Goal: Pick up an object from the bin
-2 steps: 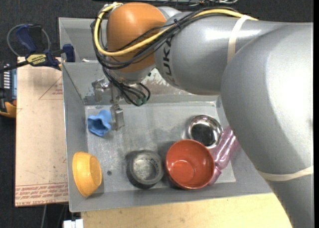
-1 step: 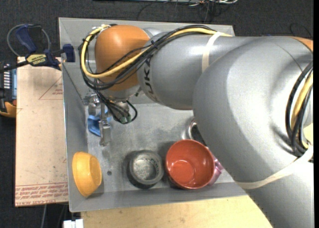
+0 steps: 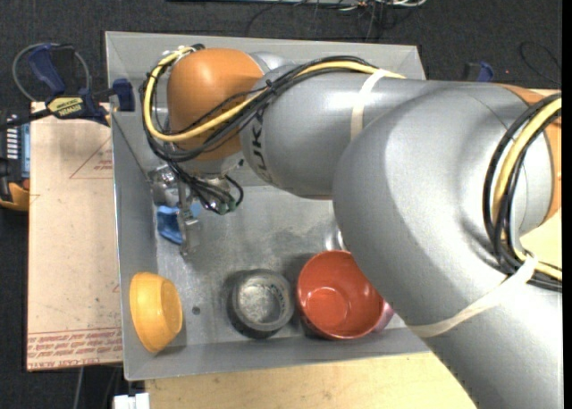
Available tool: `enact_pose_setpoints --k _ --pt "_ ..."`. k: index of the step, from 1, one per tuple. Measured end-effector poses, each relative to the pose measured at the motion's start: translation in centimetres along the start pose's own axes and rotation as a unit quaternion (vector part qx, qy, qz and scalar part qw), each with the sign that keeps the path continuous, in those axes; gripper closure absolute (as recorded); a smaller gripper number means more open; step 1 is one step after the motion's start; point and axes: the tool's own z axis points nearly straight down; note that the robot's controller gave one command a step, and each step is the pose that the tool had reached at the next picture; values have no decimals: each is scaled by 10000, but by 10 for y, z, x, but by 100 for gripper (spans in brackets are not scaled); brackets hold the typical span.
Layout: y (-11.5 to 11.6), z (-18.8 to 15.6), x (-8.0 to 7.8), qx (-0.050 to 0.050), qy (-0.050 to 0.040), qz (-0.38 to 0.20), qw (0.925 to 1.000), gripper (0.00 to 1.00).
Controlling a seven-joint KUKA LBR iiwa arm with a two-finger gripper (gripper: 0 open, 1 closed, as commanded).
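My gripper point(image 3: 181, 220) hangs low over the left side of the bin, under the orange wrist cover. A small blue block-like thing point(image 3: 167, 225) lies right against its left side, touching or nearly touching it; whether it is held I cannot tell. An orange bowl point(image 3: 155, 311) lies tipped on its side in the front left corner, well below the gripper.
A grey roll of tape point(image 3: 259, 304) lies flat at the front middle. A red bowl point(image 3: 337, 306) stands upright beside it, with a pink thing point(image 3: 387, 314) peeking out behind. The arm covers the bin's right half and back.
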Motion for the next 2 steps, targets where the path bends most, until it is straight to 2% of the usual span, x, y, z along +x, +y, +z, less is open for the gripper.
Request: enact_pose_setpoints --k 1,2 --pt "-10 -1 19 -6 121 1550 9878 100" --pt "-10 -1 19 -8 120 1552 9878 100"
